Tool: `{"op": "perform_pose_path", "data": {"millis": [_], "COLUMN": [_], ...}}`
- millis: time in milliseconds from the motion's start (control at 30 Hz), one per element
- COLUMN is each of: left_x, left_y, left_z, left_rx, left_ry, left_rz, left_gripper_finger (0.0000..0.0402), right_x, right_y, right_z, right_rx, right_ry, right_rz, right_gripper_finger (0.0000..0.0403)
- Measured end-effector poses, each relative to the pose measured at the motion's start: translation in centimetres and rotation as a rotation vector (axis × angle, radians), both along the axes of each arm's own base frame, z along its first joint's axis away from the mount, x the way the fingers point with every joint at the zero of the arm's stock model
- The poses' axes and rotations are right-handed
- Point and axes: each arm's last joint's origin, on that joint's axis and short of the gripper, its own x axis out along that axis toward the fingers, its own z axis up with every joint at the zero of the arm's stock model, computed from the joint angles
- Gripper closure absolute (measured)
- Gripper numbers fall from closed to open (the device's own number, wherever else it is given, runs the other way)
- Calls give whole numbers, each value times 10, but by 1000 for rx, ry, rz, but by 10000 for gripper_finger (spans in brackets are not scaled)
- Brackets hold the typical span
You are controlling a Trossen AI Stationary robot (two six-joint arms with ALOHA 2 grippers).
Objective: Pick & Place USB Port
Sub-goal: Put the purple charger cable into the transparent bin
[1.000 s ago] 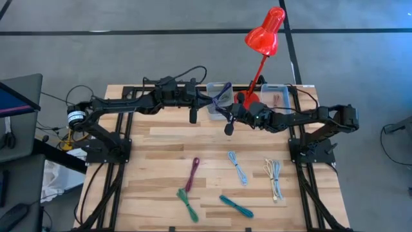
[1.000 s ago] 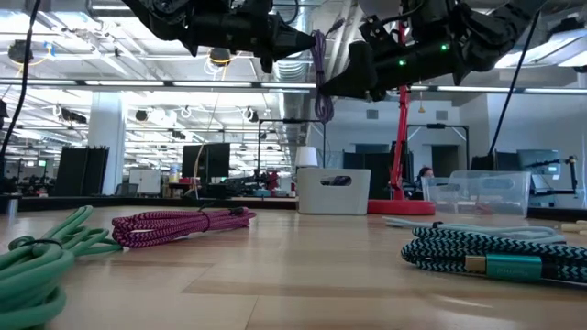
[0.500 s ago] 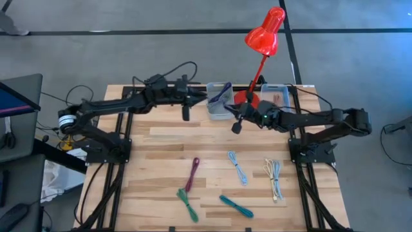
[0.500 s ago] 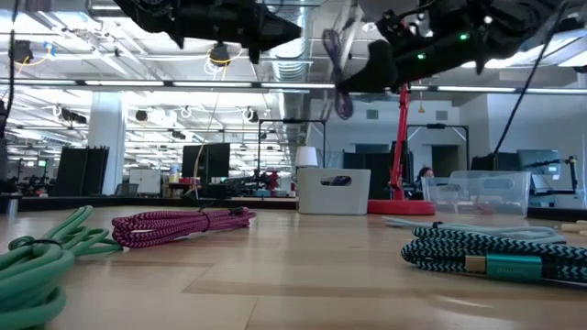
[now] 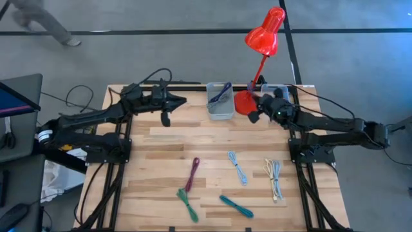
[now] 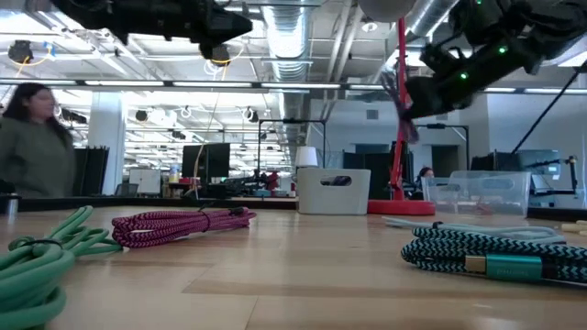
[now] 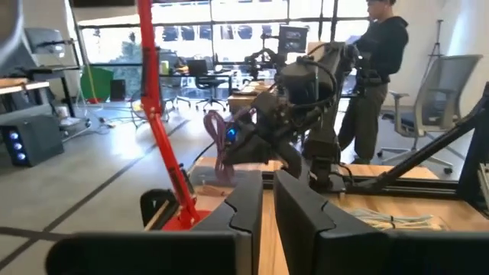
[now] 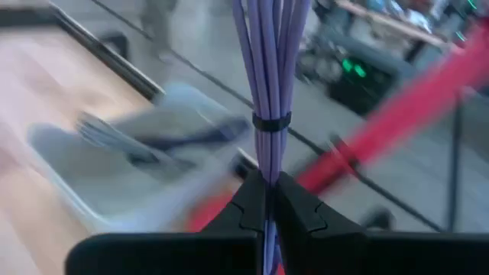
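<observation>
wooden table (image 5: 167,138), two arms reaching over its far edge. red desk lamp (image 5: 262,38) stands at the far side between two bins: grey bin (image 5: 220,108) on the left, clear bin (image 5: 278,93) on the right.

right gripper (image 5: 255,111) hangs above the lamp's base, between the bins, fingers pinched on a bundled purple cable (image 8: 269,84). right wrist view: the fingers meet just below the cable's black tie, loops standing straight out of the grip. low view: the bundle dangles under the gripper in front of the lamp pole, well above the table.

left gripper (image 5: 166,115) waits over the far-left part of the table, holding nothing; its fingers stand close together with a slim gap.

grey bin already holds a purple cable. still loose near the front: magenta cable (image 5: 192,174), green cable (image 5: 188,205), teal cable (image 5: 235,207), light blue cable (image 5: 237,166), white cable (image 5: 275,178).

judgement: step in hand is carrying the bundle to a bin, probably the clear one. to do it well, keep the pinch firm near the tie, clear the lamp pole and base, centre over the bin opening, lower until the hanging loops are inside the walls, then release. dropping from height risks the loops catching the rim.
</observation>
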Motion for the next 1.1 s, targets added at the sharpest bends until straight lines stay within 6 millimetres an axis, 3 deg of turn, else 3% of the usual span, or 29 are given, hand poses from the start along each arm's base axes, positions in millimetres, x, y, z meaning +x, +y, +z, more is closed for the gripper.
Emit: {"op": "perform_pose_path", "data": {"millis": [233, 500, 1100], "left_x": [-14, -13, -13], "left_y": [-6, -5, -5], "left_z": [-2, -3, -2], "left_rx": [-2, -2, 0], "left_ry": [-22, -22, -28], "left_rz": [12, 20, 20], "left_gripper_finger": [368, 369, 369], "right_x": [-28, -60, -80], "right_y": [0, 3, -15], "right_z": [-6, -16, -37], "right_rx": [63, 184, 315], "right_ry": [81, 68, 195], "right_rz": [-153, -321, -550], "right_gripper_finger": [403, 403, 403]}}
